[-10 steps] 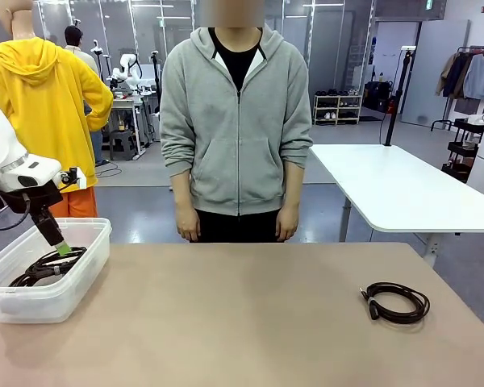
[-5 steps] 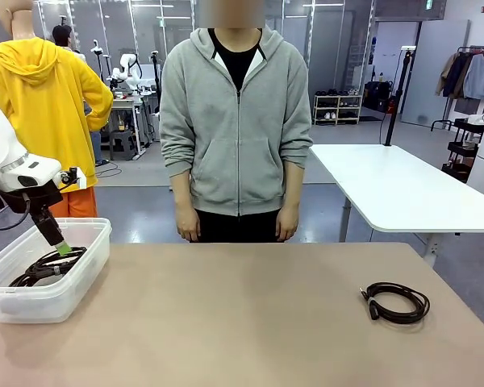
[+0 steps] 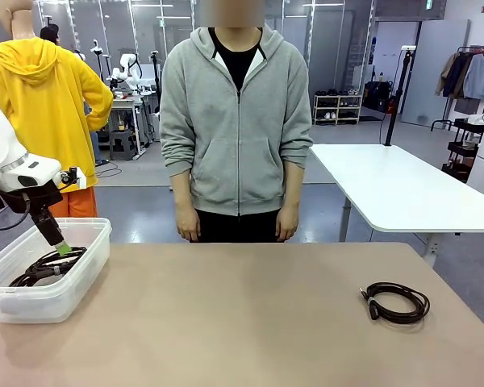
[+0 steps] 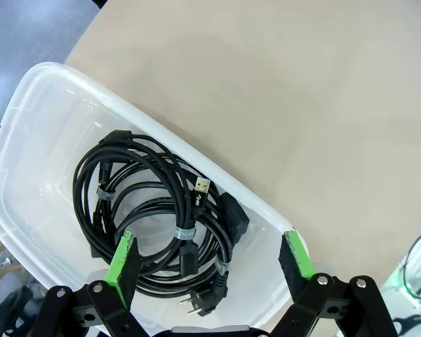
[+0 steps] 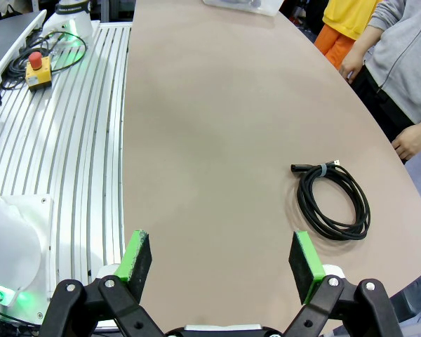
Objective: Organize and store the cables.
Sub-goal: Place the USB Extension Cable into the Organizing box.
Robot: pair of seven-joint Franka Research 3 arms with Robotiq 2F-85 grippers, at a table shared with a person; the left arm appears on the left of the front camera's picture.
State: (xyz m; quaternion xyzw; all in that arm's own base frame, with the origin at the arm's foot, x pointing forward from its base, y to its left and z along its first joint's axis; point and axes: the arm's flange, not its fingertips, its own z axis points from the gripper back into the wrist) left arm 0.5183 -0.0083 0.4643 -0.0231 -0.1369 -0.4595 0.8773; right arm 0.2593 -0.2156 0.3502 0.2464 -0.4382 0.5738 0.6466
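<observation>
I see one coiled cable (image 3: 396,302) lying flat on the tan table (image 3: 242,322), toward its right side and near the right edge, with bare tabletop all around it. From the right wrist camera that same coil (image 5: 333,202) has its plug ends at the top and a pale band around the strands; I can't read any marking on it. The rest of the cables (image 4: 158,225) sit bundled in the clear plastic bin (image 3: 81,278) at the table's left edge. In the left wrist view I can make out a USB plug, a round two-pin mains plug and pale ties around the loops, but no print I can read.

My left gripper (image 4: 209,265) hangs over the bin with its jaws spread wide and nothing between them; one green pad sits above the bundle, the other above the bin's near wall. In the front view its fingers (image 3: 60,246) dip just inside the bin's rim. My right gripper (image 5: 221,267) hovers over open table close to my side's edge, jaws equally wide and empty, well apart from the lone coil.

The broad middle of the table is free between bin and coil. A person in a grey hoodie (image 3: 236,121) stands at the far edge, hands (image 3: 188,232) down by their sides. Off the table in the right wrist view I see a yellow box with a red button (image 5: 40,69) on a slatted surface.
</observation>
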